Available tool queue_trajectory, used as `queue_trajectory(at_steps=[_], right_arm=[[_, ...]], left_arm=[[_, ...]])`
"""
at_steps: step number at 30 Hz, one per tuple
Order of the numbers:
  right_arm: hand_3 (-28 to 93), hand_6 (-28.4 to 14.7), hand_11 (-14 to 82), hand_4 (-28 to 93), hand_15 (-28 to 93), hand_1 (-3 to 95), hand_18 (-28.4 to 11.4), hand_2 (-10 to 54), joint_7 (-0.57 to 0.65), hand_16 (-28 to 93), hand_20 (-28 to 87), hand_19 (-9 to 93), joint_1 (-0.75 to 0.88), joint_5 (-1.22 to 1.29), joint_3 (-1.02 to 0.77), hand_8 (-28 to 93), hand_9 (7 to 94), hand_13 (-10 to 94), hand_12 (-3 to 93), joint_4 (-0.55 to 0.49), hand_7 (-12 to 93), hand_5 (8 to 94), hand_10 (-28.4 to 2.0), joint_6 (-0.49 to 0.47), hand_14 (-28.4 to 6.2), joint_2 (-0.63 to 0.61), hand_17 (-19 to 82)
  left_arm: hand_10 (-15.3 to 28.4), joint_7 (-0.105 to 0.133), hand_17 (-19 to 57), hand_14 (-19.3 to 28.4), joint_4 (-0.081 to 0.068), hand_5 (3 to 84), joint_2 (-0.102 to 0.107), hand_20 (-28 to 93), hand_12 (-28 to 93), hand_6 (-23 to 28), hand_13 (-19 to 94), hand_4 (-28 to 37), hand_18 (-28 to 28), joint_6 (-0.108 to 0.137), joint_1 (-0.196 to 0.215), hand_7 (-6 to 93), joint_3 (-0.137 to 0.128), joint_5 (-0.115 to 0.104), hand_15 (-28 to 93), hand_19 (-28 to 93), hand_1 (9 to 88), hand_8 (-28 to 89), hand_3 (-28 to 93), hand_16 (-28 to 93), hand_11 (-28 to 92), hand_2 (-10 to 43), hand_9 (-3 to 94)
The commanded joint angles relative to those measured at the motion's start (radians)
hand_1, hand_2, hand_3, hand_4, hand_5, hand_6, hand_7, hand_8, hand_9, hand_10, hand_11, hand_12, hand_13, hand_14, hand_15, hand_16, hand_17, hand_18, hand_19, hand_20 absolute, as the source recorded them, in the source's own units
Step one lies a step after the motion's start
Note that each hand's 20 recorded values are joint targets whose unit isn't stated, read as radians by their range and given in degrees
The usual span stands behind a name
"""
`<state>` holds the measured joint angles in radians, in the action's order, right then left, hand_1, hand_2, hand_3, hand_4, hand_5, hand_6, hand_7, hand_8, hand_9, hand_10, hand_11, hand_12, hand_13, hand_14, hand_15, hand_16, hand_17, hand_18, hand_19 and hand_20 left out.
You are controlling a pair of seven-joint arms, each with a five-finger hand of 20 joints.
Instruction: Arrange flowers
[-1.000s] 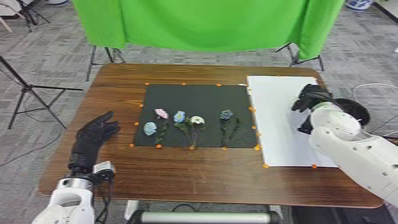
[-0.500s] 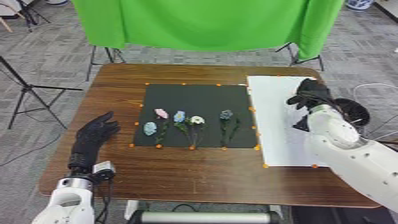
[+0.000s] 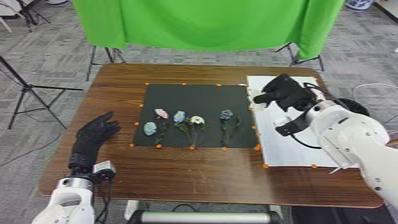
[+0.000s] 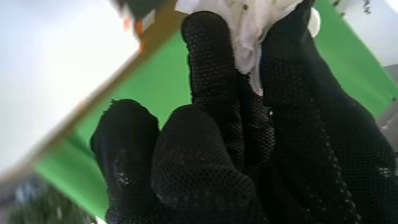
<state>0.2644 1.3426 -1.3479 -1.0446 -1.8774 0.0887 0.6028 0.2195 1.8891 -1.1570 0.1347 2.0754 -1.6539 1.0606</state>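
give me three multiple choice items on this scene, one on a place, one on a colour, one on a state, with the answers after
1. Where does the pink flower lie?
a) on the white sheet
b) on the dark mat
c) on the floor

2. What colour is the cloth beyond the table?
a) green
b) red
c) yellow

3. What is the right hand doing?
a) resting empty on the floor
b) holding the pink flower
c) holding a white thing

Answers:
1 b: its head and stem lie on the mat.
2 a: the hanging cloth is bright green.
3 c: the wrist view shows white, crumpled material pinched between black-gloved fingers.
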Motion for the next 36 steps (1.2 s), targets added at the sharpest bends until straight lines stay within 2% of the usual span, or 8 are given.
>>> queue_trajectory(at_steps=[1, 10, 11, 12, 21, 32, 36], right_arm=[[62, 1.0, 7.1, -21, 71, 63.3, -14.5, -9.5, -0.026, 30, 69, 93, 0.024, -0.066, 0.061, 5, 88.6, 92, 38.3, 0.034, 25, 78.3, -9.6, 0.011, 0.0, 0.055, 68], [63, 1.5, 6.4, -22, 71, 62.1, -14.3, -9.5, -0.024, 30, 69, 93, 0.004, -0.115, 0.099, 5, 88.1, 92, 37.5, 0.056, 27, 77.2, -9.2, 0.004, -0.1, 0.079, 67], [63, 1.6, 6.4, -22, 71, 62.0, -14.3, -9.5, -0.018, 30, 69, 93, 0.015, -0.127, 0.094, 5, 88.1, 92, 37.5, 0.053, 27, 77.1, -9.1, 0.003, -0.1, 0.079, 67], [63, 1.6, 6.4, -22, 71, 61.7, -14.3, -9.5, -0.021, 30, 70, 93, 0.01, -0.137, 0.102, 5, 87.9, 91, 37.6, 0.056, 27, 77.0, -9.2, -0.005, -0.1, 0.082, 67], [64, 2.8, 5.7, -21, 72, 59.8, -14.6, -9.5, -0.004, 30, 70, 93, 0.011, -0.152, 0.107, 4, 85.4, 89, 37.4, 0.056, 30, 73.9, -9.4, -0.056, -0.6, 0.08, 65], [63, 3.9, 7.0, -19, 73, 56.3, -14.6, -9.5, -0.02, 30, 69, 93, 0.019, -0.245, 0.12, 2, 83.1, 87, 35.3, 0.057, 27, 76.1, -10.0, 0.007, -1.3, 0.062, 63], [63, 3.9, 6.7, -19, 73, 56.0, -14.8, -9.5, -0.022, 30, 69, 93, 0.027, -0.283, 0.11, 2, 83.5, 87, 35.5, 0.051, 27, 76.6, -9.8, -0.009, -1.3, 0.062, 63]], left_arm=[[12.3, -0.012, 3.9, 16.7, -0.014, 43.0, -0.005, 21, 11, 1.6, 37, -24.0, 15.4, -0.015, 0.004, 15.0, 0.011, -0.006, 26, 15, 24.9, -8, 71, 1, 20, -6.3, 47.1], [12.3, -0.008, 3.9, 16.8, -0.013, 43.2, -0.008, 21, 11, 1.8, 37, -24.0, 15.4, -0.014, 0.008, 14.9, 0.011, -0.007, 26, 15, 24.9, -8, 71, 1, 20, -6.4, 47.1], [12.3, -0.015, 3.8, 16.8, -0.017, 43.2, -0.007, 21, 11, 1.8, 37, -24.0, 15.4, -0.019, 0.001, 14.9, 0.014, -0.006, 26, 15, 24.8, -8, 71, 1, 20, -6.4, 47.1], [12.3, -0.012, 3.8, 16.8, -0.014, 43.2, -0.008, 21, 11, 1.7, 37, -23.9, 15.4, -0.016, 0.007, 15.0, 0.012, -0.007, 26, 15, 24.8, -8, 71, 1, 20, -6.4, 47.1], [12.3, -0.011, 3.8, 16.7, -0.014, 43.2, -0.006, 21, 11, 1.7, 37, -24.0, 15.4, -0.02, 0.009, 14.9, 0.01, -0.006, 26, 15, 24.8, -8, 71, 1, 20, -6.4, 47.1], [12.3, -0.019, 3.8, 16.8, -0.015, 43.5, -0.002, 21, 11, 1.7, 37, -23.8, 15.4, -0.026, 0.008, 15.3, 0.008, -0.005, 26, 15, 24.9, -8, 71, 1, 20, -6.4, 47.2], [12.3, -0.019, 3.7, 16.7, -0.014, 43.7, -0.001, 21, 11, 1.8, 37, -23.8, 15.5, -0.025, 0.01, 15.3, 0.007, -0.006, 26, 15, 24.8, -8, 71, 1, 20, -6.5, 47.1]])
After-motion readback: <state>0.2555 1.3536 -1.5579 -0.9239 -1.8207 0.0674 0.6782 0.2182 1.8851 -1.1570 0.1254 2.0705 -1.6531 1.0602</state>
